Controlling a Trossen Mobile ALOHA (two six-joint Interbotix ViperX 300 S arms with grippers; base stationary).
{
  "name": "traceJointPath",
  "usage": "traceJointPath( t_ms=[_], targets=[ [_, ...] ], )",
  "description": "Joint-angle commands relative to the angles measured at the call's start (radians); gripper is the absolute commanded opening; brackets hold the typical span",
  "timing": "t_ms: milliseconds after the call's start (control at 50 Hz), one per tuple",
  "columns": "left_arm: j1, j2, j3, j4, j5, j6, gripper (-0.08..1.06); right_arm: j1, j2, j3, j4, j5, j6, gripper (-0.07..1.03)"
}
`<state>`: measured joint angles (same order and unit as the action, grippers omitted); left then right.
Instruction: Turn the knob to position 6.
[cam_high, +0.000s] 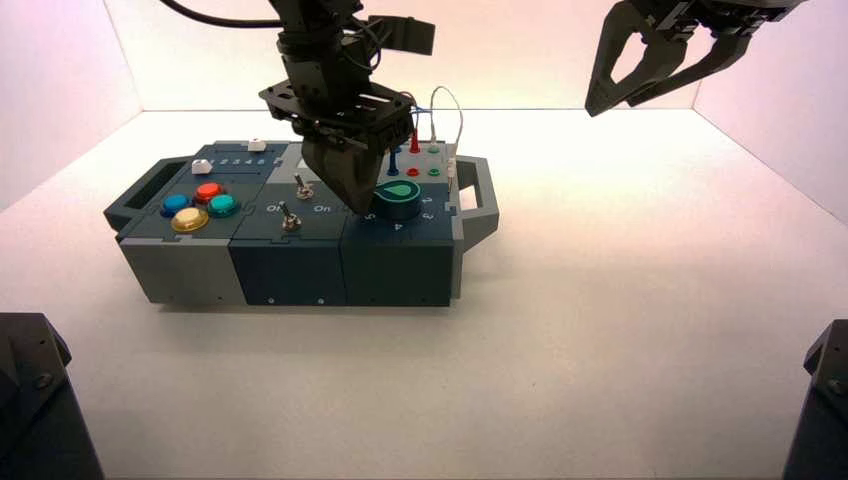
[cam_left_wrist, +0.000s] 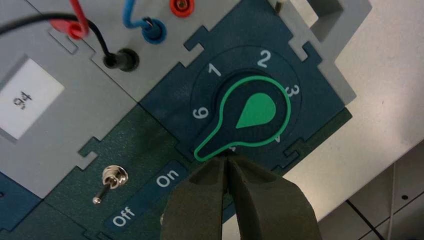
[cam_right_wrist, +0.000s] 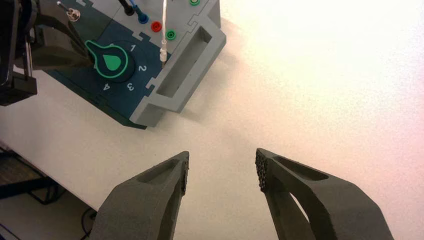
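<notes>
**Left fingers pressed together at the knob's tip**

Closest to the lens in the left wrist view: left gripper (cam_left_wrist: 227, 165), fingers (cam_left_wrist: 265, 200) drawn nearly together, only a thin slit between them, nothing clamped. Tips sit right at the pointed end of the knob (cam_left_wrist: 255, 112); touching or just short of it, cannot tell. Dark teal teardrop, green outline, on the dial face at the right end of the box (cam_high: 300, 270). Pointed tip aimed between the printed 6 (cam_left_wrist: 200, 113) and the half-hidden digits below, not at the 6 itself. Digits 1, 2 and 3 ringed around the far side of the dial.

Beside the dial, a small metal toggle switch (cam_left_wrist: 111, 181) with "Off" and "On" lettering next to it; its lever leans toward the Off side. Behind it, red, blue and black plugs seated in sockets.

Right gripper (cam_high: 650, 65) raised high, well apart from the box, off to its right, fingers spread wide, holding nothing.
</notes>
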<state>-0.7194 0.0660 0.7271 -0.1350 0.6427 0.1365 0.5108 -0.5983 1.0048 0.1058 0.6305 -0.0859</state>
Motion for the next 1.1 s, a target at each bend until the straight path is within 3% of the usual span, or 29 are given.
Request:
traceJointPath(
  t_ms=[20, 1100],
  targets=[
    [0.011, -0.026, -0.032, 0.002, -0.005, 0.005, -0.03, 0.002, -0.006, -0.015, 0.003, -0.003, -0.002, 0.70],
    [0.060, -0.018, -0.043, 0.006, -0.005, 0.005, -0.03, 0.002, -0.011, -0.015, 0.003, -0.003, -0.002, 0.70]
  ],
)
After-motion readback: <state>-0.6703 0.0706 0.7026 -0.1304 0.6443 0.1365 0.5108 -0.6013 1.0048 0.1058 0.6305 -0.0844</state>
